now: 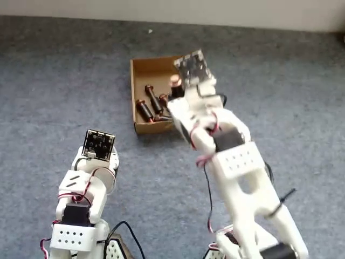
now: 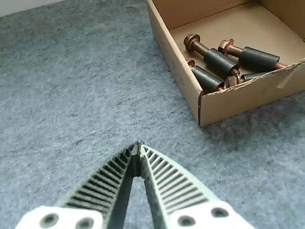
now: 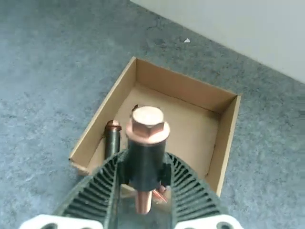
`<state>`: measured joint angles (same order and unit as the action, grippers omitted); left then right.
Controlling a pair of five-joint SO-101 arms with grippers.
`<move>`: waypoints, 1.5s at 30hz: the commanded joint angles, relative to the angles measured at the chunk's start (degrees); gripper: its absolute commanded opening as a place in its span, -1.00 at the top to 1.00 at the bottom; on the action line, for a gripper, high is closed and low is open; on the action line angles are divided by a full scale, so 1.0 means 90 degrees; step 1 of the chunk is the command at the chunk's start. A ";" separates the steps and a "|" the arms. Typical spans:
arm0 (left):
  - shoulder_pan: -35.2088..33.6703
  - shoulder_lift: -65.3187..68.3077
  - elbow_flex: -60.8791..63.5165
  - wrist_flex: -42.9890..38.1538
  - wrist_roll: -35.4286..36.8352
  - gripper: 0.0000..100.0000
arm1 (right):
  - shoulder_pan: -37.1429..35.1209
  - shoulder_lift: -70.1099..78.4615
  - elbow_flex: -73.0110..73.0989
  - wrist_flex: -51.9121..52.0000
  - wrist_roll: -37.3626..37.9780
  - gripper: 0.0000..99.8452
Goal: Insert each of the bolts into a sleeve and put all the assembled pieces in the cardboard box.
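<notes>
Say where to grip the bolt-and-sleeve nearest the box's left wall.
Likely its black sleeve, mid-length, from straight above, jaws across the axis: it lies flat, the cardboard box walls block side approaches, and the sleeve is its widest, longest part.

Copper bolt, black sleeve, brown cardboard box, speckled grey carpet.

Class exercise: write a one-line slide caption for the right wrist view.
Right gripper, shut on a sleeved bolt, above the cardboard box where another assembled piece lies.
</notes>
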<state>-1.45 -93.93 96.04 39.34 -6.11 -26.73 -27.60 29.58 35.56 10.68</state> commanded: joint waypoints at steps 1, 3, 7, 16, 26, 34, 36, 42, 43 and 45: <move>-0.0093 -0.0054 0.0171 -0.0137 -0.0098 0.99 | 0.0298 0.0620 -0.0835 -0.0894 0.0039 0.99; -0.0093 -0.0054 0.0171 -0.0137 -0.0098 0.99 | 0.0454 0.1011 -0.0845 -0.1392 0.0039 0.99; -0.0093 -0.0054 0.0171 -0.0137 -0.0098 0.99 | 0.0698 0.1714 -0.0845 -0.2066 0.0039 0.99; -0.0093 -0.0054 0.0171 -0.0137 -0.0098 0.99 | 0.0933 0.3228 -0.0864 -0.2779 0.0039 0.99; -0.0093 -0.0054 0.0171 -0.0137 -0.0098 0.99 | 0.1060 0.4195 -0.0894 -0.2681 0.0029 0.75; -0.0093 -0.0054 0.0171 -0.0137 -0.0098 0.99 | 0.1040 0.4156 -0.1294 -0.1499 0.0029 0.67; -0.0093 -0.0054 0.0171 -0.0137 -0.0098 0.99 | 0.1031 0.3971 -0.1470 -0.1060 0.0010 0.67; -0.0093 -0.0054 0.0171 -0.0137 -0.0098 0.99 | 0.1031 0.2476 -0.1421 -0.0278 0.0000 0.91; -0.0093 -0.0054 0.0171 -0.0137 -0.0098 0.99 | 0.1031 0.2193 -0.1245 -0.0220 0.0010 0.97; -0.0093 -0.0054 0.0171 -0.0137 -0.0098 0.99 | 0.1031 0.1665 -0.0816 -0.0210 0.0020 0.99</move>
<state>-1.45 -93.93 96.04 39.34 -6.11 -17.76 -3.60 20.26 33.01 10.59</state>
